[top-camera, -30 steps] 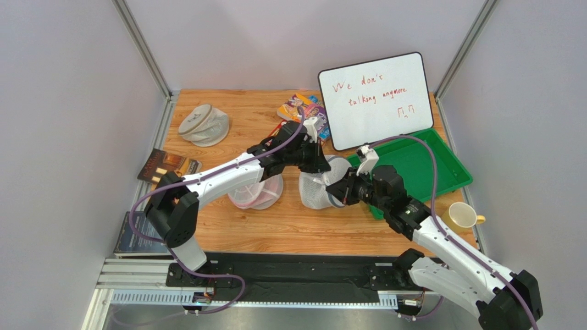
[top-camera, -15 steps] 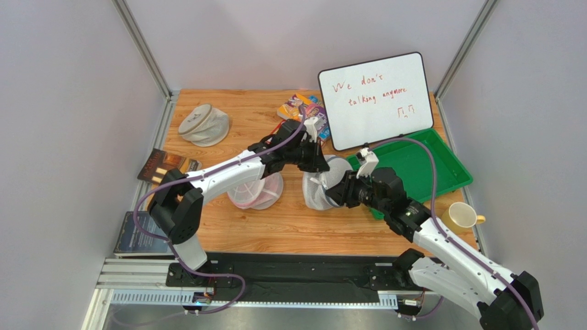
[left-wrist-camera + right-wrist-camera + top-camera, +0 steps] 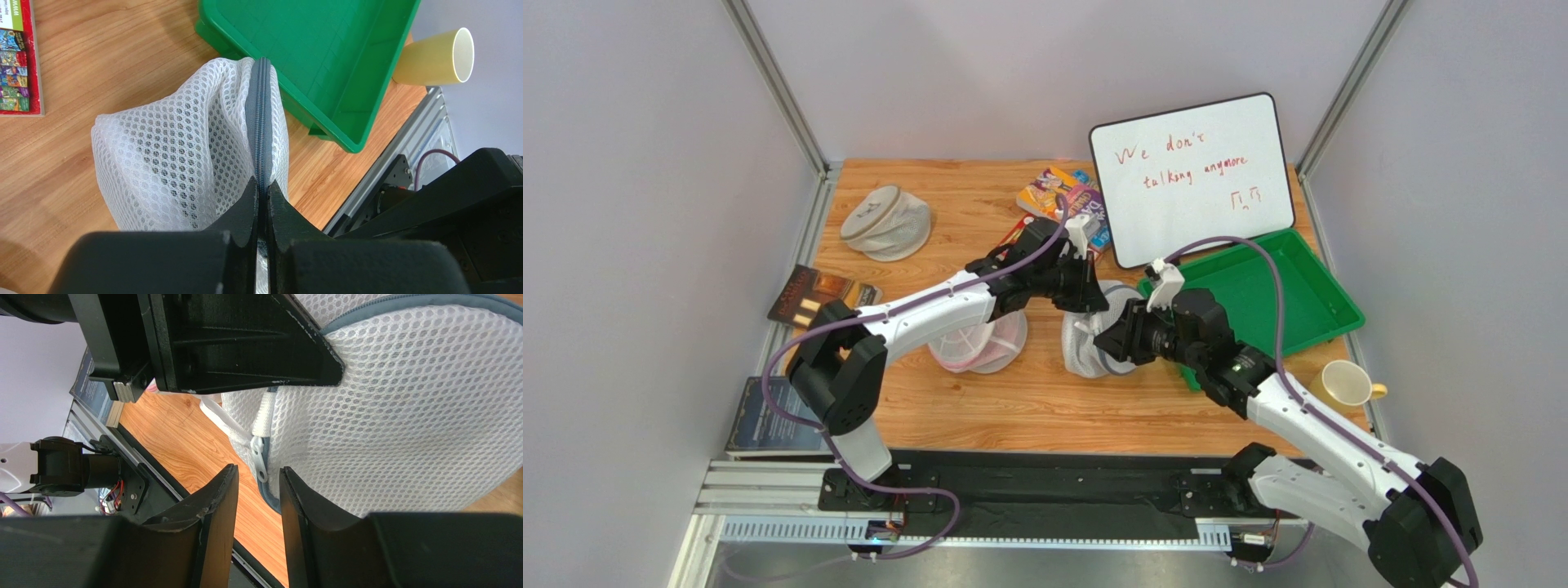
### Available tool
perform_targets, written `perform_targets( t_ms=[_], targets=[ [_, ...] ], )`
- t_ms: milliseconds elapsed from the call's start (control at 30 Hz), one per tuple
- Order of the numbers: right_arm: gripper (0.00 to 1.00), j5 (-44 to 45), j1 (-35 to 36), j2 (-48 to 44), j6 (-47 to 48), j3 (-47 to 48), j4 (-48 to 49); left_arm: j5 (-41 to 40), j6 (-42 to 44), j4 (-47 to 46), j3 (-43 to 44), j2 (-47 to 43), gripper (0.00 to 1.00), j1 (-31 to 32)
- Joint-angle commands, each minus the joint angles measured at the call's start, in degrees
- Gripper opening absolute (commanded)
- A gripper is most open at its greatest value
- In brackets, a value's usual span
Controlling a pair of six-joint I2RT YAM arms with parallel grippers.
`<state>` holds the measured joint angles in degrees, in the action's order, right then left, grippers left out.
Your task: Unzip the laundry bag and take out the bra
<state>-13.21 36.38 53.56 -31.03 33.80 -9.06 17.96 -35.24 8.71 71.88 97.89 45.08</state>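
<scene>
**Top view.** A white mesh laundry bag (image 3: 1090, 349) sits mid-table (image 3: 928, 417) between two robot arms. The left fingers (image 3: 1085, 292) reach in from the left and pinch its upper edge. The right fingers (image 3: 1114, 342) sit against its right side. The bra is not visible and is probably inside the closed bag.

A pink-tinted mesh bag (image 3: 979, 347) lies just beside it under the left arm. A beige-grey bag (image 3: 886, 222) lies well apart at the back left. A whiteboard (image 3: 1192, 175) leans behind, and a green tray (image 3: 1333, 321) is just to the right, with a yellow cup (image 3: 1347, 384) beyond it. Books (image 3: 824, 294) lie at the left edge. The tray's near corner crowds the right arm's working room.

**Left wrist view.** The left fingers (image 3: 250, 202) are clenched on the bag's grey-blue zipper rim (image 3: 261, 122), which runs straight away from them. The tray (image 3: 325, 49) nearly touches the bag (image 3: 178, 159). If the rim is tugged hard, this narrow pinch could slip and the bag would drag rather than unzip.

**Right wrist view.** The right fingers (image 3: 224, 490) are parted and hold nothing. The small white zipper pull (image 3: 259, 450) hangs just ahead of the gap, against the mesh (image 3: 417, 416). If they close slightly off line, they may catch mesh instead of the pull. The left arm's black body (image 3: 245, 343) hangs very near, so the two arms could knock together.
</scene>
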Motion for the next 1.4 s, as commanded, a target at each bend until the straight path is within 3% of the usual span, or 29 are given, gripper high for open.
perform_targets(
  t_ms=[0, 400, 1367],
  targets=[
    [0.32, -1.38, 0.44, 1.19, 0.35, 2.67, 3.96, 0.77, 0.44, -1.59, -0.42, -1.21, 0.0, 0.27],
    [0.0, -0.59, 0.36, 0.76, 0.79, 2.59, 2.12, 0.76, 0.7, -1.24, -0.07, -1.47, 0.0, 0.27],
    [0.0, -3.84, 0.8, -6.71, -4.22, -6.82, 0.89, -0.47, 3.08, 1.49, 4.59, -0.24, 0.0, -1.4]
  ],
)
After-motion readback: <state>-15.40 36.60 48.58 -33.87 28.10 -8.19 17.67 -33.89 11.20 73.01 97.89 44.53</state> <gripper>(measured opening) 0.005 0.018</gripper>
